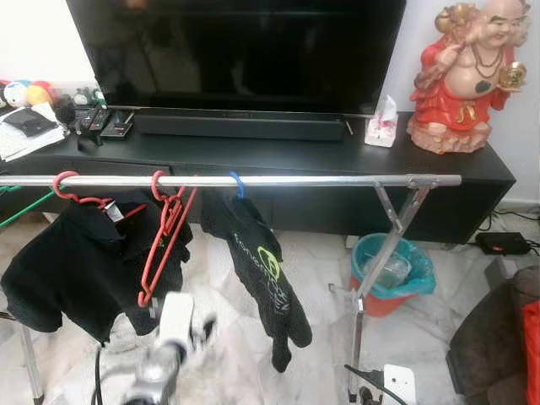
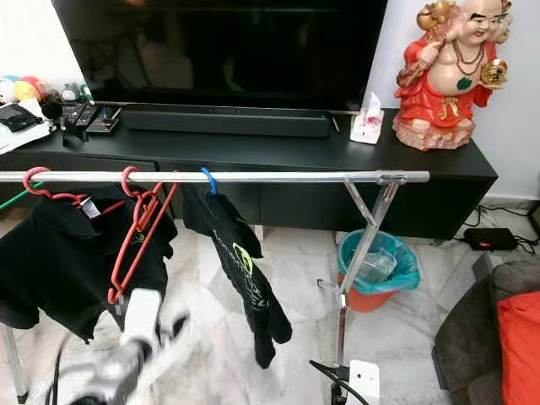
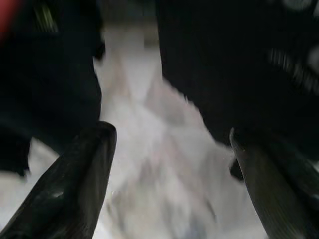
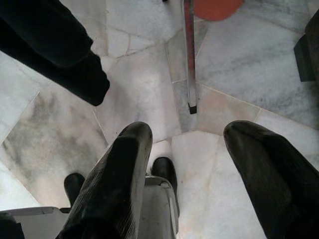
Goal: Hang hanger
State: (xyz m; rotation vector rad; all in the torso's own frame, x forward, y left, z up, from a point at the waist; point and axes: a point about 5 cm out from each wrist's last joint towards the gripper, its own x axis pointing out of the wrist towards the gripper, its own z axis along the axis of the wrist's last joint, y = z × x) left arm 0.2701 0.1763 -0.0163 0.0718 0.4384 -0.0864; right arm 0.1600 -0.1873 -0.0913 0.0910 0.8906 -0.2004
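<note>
Hanging now: an empty red hanger (image 1: pixel 164 245) is dangling tilted from the silver rail (image 1: pixel 278 180), its hook over the bar just beside a second red hook (image 1: pixel 69 190) carrying a black shirt (image 1: pixel 80 266).
Rail: it is also bearing a blue hook (image 1: pixel 237 184) with a black garment (image 1: pixel 266 278) drooping from it, green lettering showing.
Left hand (image 3: pixel 169 149): it is sitting blurred below the red hanger, released, fingers (image 3: pixel 82 184) spread apart and gripping nothing, dark cloth on either side.
Right hand (image 4: pixel 199 164): it is pointing down at the marble floor (image 4: pixel 139 94), fingers parted and empty, near the rack's leg (image 4: pixel 189 55).
Background: a black desk (image 1: pixel 278 156) is carrying a television (image 1: pixel 236 51), a soundbar (image 1: pixel 240 126) and a red statue (image 1: pixel 464 76); a teal-lined bin (image 1: pixel 390 274) is standing beside the rack.
</note>
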